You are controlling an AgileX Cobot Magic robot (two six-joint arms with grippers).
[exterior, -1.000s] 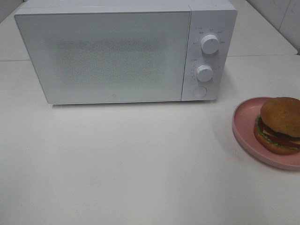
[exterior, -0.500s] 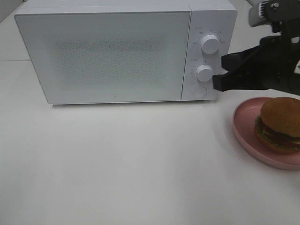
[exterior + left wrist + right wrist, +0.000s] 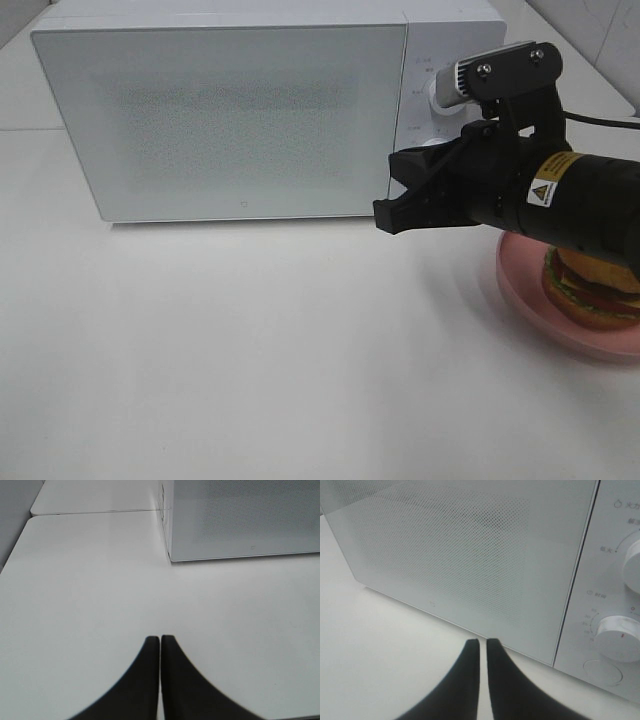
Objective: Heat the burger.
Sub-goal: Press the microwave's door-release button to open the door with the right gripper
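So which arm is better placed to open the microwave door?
Right. The right end effector hangs in front of the microwave, near the round button; the left end effector sits farther back over the table.

White microwave (image 3: 220, 120) stands far left on the white table (image 3: 250, 350), door shut. On its right panel, a knob (image 3: 620, 637) with a round button (image 3: 602, 671) just below. Pink plate (image 3: 518, 292) sits near right.

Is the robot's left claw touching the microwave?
Apart. The left wrist view shows the left gripper, jaws shut, with a broad stretch of white table between its tips and the microwave.
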